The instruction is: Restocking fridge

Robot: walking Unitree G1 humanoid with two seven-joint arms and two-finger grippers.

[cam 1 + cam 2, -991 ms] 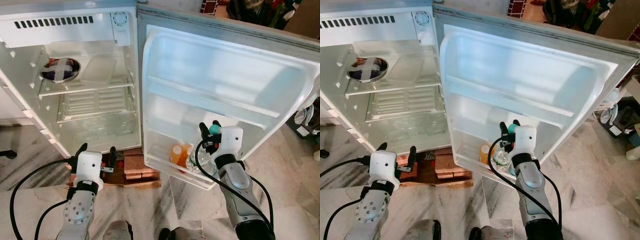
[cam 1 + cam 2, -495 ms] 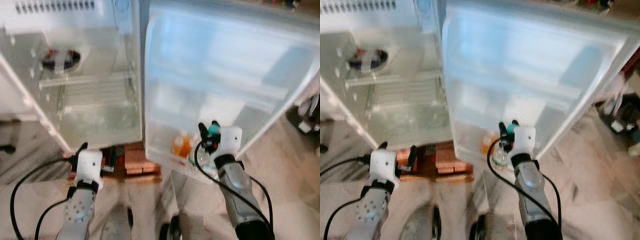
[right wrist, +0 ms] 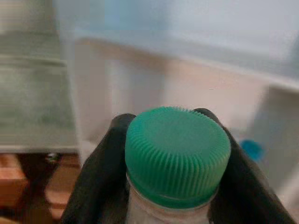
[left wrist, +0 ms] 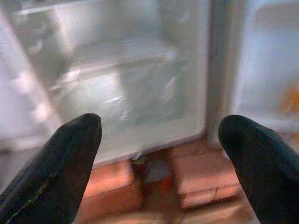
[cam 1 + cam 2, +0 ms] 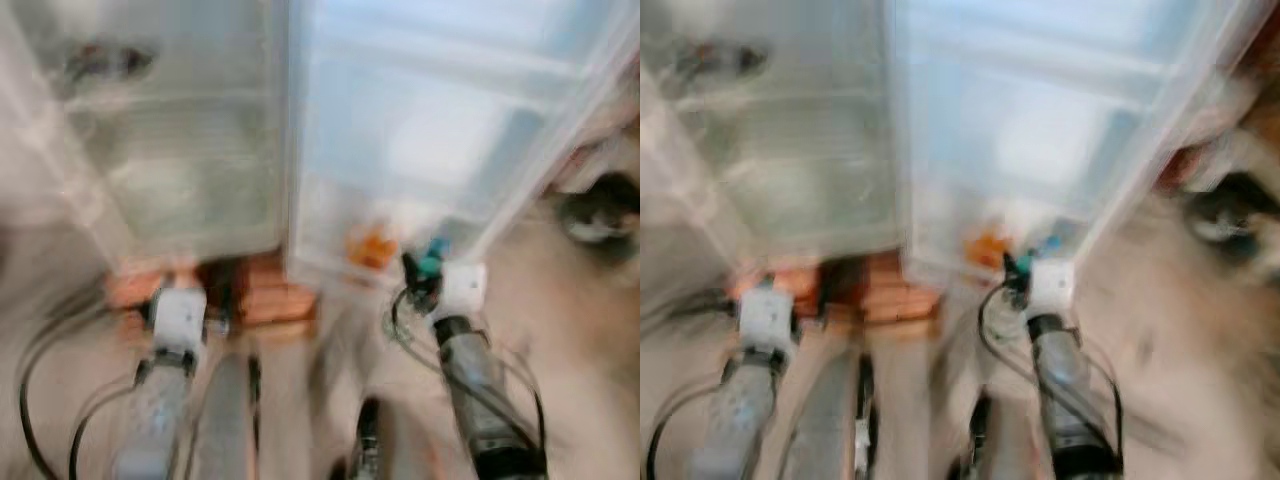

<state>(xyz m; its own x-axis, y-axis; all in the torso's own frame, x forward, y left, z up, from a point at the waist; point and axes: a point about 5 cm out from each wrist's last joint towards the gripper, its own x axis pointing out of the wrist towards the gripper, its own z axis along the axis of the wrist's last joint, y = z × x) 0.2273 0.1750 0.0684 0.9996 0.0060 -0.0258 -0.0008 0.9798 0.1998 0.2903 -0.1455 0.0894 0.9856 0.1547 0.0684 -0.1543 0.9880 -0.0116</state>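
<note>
A: Fridge (image 5: 190,150) is open, blurred in both eye views. What are the right jaws doing?

B: The right gripper (image 3: 174,154) has its jaws closed on the neck of a bottle (image 3: 163,205), one black finger on each side just under the green ribbed cap (image 3: 177,154). In the left eye view that gripper (image 5: 424,272) sits at about three o'clock from the picture's middle, right at the lower edge of the open fridge door (image 5: 440,110).

A: And the left?

B: The left gripper (image 4: 159,154) has its jaws spread wide with nothing between them. Its fingertips (image 4: 77,140) frame the fridge's lower interior and the reddish bricks (image 4: 196,172) under the cabinet. From the head it sits at about eight o'clock (image 5: 180,310).

A: Anything in the door?

B: An orange thing (image 5: 372,247) in the lowest door shelf, at roughly ten o'clock from the right gripper and near it. Too smeared to say what it is.

A: Inside the cabinet?

B: A dark round shape (image 5: 105,62) on an upper shelf, at eleven o'clock. Shelves are pale; detail is lost.
</note>
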